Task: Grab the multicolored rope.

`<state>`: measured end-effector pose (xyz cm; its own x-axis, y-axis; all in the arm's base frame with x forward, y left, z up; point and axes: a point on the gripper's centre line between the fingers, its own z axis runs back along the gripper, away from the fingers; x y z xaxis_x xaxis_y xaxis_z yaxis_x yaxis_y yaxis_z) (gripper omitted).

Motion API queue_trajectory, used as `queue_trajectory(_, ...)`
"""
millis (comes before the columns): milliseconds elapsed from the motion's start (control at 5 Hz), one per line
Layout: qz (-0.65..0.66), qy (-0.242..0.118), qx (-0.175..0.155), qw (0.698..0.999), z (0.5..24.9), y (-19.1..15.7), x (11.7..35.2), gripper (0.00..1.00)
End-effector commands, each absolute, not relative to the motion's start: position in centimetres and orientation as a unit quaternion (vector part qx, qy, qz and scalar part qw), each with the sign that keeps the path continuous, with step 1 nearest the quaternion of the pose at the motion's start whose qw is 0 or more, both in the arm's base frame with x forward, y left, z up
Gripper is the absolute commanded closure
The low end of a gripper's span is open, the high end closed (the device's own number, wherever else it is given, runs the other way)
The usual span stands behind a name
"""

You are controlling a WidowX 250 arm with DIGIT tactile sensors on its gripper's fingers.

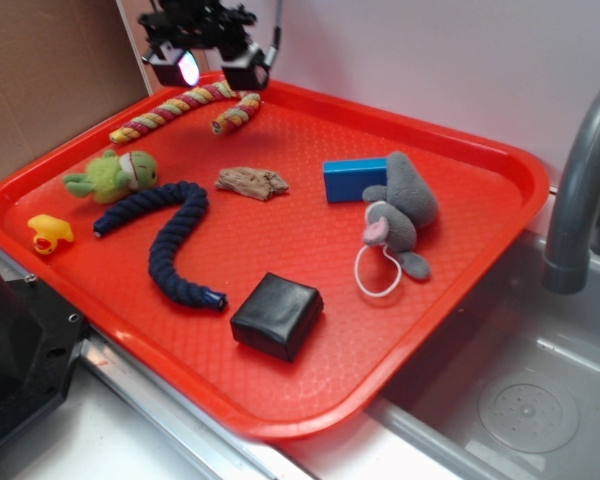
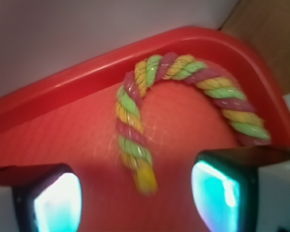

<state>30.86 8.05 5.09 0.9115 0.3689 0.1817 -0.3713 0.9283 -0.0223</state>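
Your gripper [image 1: 212, 68] is hanging over the far corner of the red tray [image 1: 500, 165], jaws spread wide and holding nothing, and the multicolored rope [image 1: 175, 107] lies right under it on the tray floor. Look at the wrist view: the two lit fingertips [image 2: 55, 203] sit low in the frame on either side, and the short leg of the rope's hook runs up the gap between them, its frayed yellow end nearest you. So the piece you care about lies lengthwise between the jaws, its long axis pointing away toward the tray's rim, which is about the alignment you'd want for a squeeze across it. The bend of the hook curls off to the right and the long leg passes close above the right fingertip, so watch you don't land on that. From the outside view there still looks to be air between gripper and rope; I'd say straight down is your move. The dark blue rope [image 1: 170, 240] sits well apart, mid-tray.
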Motion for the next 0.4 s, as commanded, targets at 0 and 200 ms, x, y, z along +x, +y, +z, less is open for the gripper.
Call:
queue_trajectory(0,0.179,-0.100,0.001,0.979,3.71,9.22,34.20,0.00)
queue_trajectory(200,0.177,-0.096,0.003,0.980,2.98,9.34,34.60,0.09)
